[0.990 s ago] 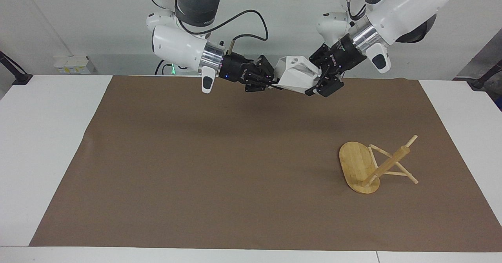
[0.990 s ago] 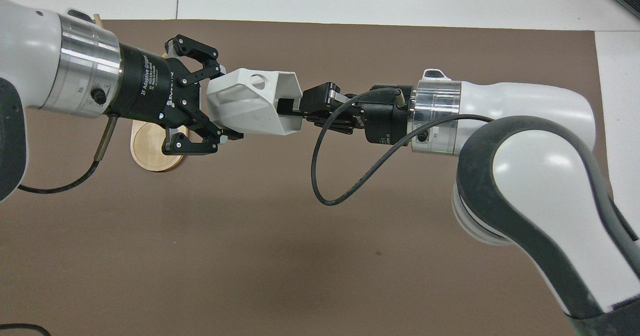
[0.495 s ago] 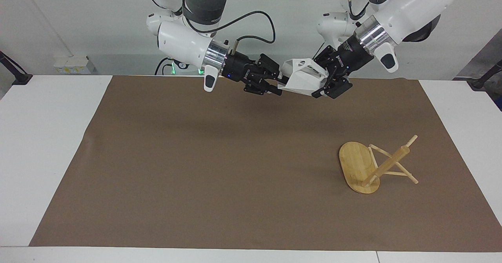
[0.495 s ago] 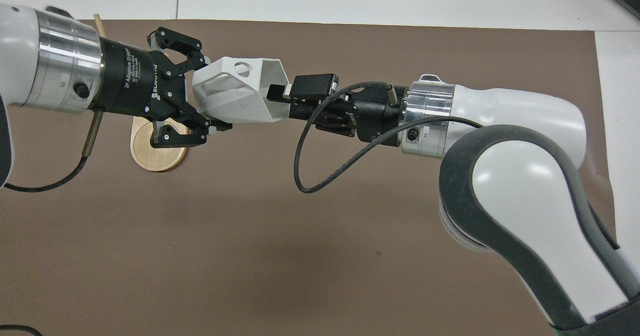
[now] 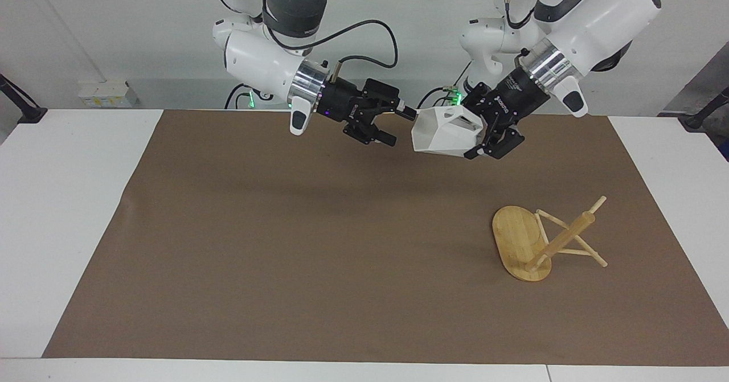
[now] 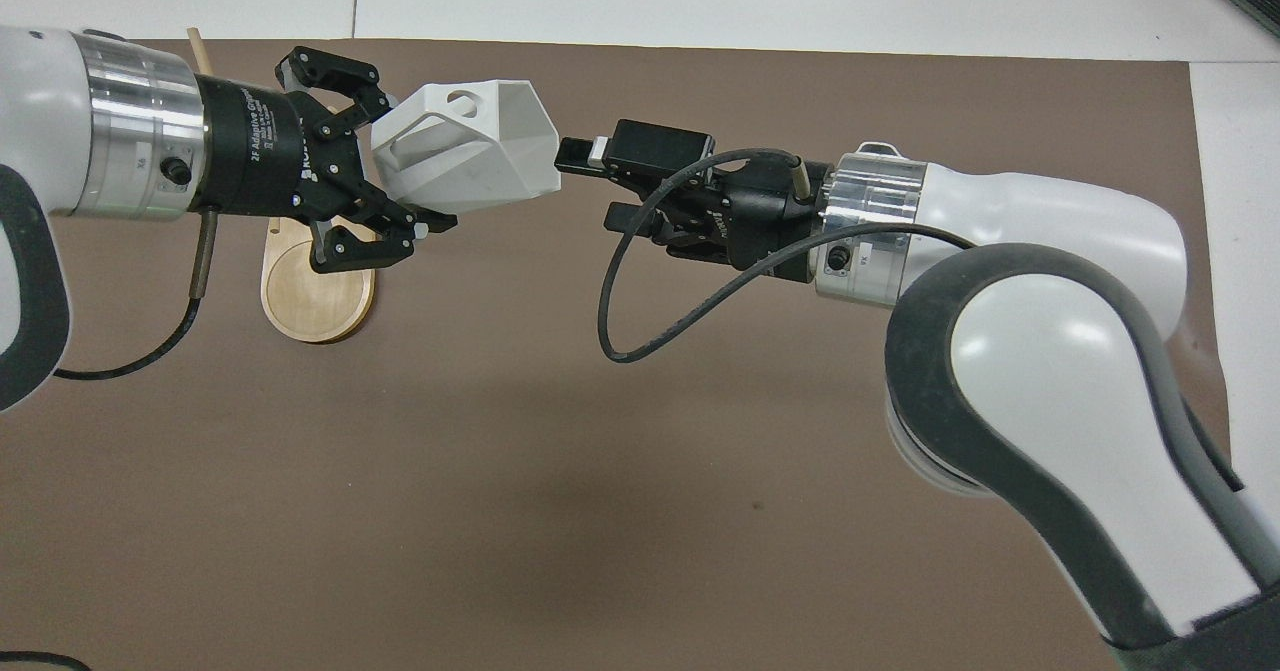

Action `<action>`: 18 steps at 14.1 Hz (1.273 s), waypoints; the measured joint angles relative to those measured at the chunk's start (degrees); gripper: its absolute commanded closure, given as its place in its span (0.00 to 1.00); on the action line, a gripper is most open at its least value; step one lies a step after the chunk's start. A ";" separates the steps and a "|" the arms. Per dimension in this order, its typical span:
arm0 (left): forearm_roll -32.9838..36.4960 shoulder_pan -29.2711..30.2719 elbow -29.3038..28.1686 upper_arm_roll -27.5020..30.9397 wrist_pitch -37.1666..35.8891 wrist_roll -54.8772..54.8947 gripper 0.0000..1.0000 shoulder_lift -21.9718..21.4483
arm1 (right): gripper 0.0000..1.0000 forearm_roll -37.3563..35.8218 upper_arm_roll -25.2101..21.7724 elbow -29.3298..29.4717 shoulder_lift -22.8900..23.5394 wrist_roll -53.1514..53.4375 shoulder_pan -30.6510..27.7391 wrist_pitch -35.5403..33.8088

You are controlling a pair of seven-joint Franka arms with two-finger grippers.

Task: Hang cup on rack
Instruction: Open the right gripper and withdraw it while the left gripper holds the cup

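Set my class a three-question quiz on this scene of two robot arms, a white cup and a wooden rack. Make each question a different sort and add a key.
1. True or false: the right pincer is shut on the cup.
2. Where is the rack? A) on the brown mat, toward the left arm's end of the table; B) in the right pincer; C) on top of the cup.
3. Fill in: the cup is held in the air by the ___ pincer.

Key
1. False: it is open and apart from the cup.
2. A.
3. Left: the left pincer grips it.
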 measured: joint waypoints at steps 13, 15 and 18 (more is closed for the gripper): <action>5.86 2.62 -10.17 0.64 14.84 -26.49 1.00 3.08 | 0.00 -60.63 -0.47 -3.66 0.21 0.56 -6.97 -3.83; 6.16 3.11 -11.91 0.66 16.75 -30.48 1.00 3.06 | 0.00 -66.43 -0.52 -3.67 0.15 0.56 -9.65 -6.74; 6.21 3.19 -13.83 0.57 19.51 -35.27 1.00 2.91 | 0.00 -72.55 -0.61 -3.66 -0.15 0.55 -13.30 -9.84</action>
